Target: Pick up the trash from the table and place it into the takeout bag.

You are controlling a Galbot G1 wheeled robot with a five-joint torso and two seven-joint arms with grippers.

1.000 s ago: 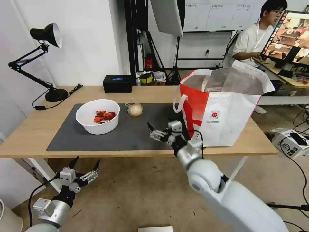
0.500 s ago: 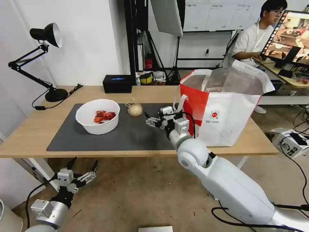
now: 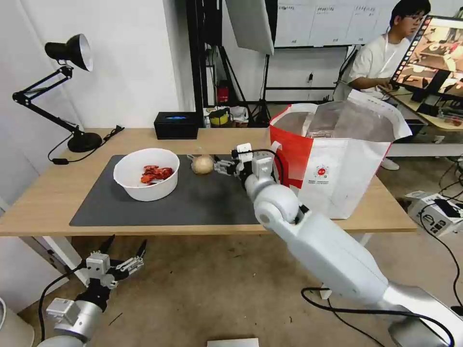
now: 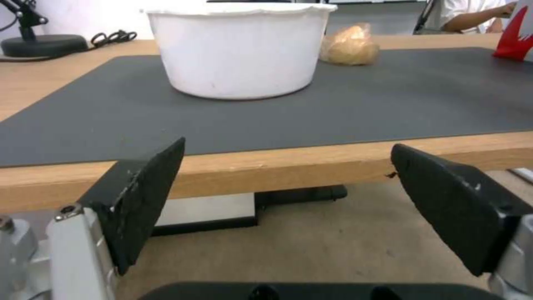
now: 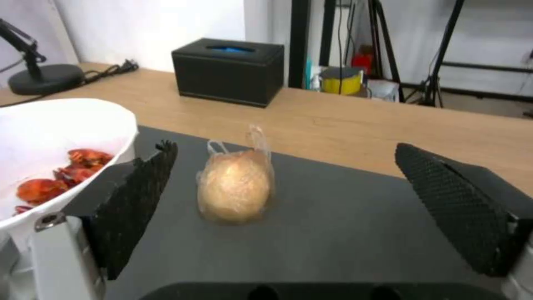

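Observation:
A small clear bag with a beige lump [image 3: 202, 164] [image 5: 236, 189] lies on the dark mat [image 3: 193, 202] of the table [image 3: 48, 193]. My right gripper [image 3: 221, 166] [image 5: 289, 216] hovers open just right of it, fingers pointing at the bag, which sits between and beyond the fingertips in the right wrist view. A white bowl with red shell scraps [image 3: 146, 173] [image 5: 56, 158] [image 4: 236, 46] stands left of the bag. The takeout bag [image 3: 333, 164] stands open at the table's right end. My left gripper [image 3: 125, 253] [image 4: 289, 208] hangs open below the table's front edge.
A black box [image 3: 176, 125] [image 5: 230, 71] sits at the back of the table, a black desk lamp [image 3: 67, 91] at the back left. A person sits at a desk with a monitor [image 3: 429, 53] behind the takeout bag. Cables lie on the floor at right.
My right arm has reached forward and left over the mat, bringing its open gripper from near the front edge up to the bagged lump. The left arm has barely moved.

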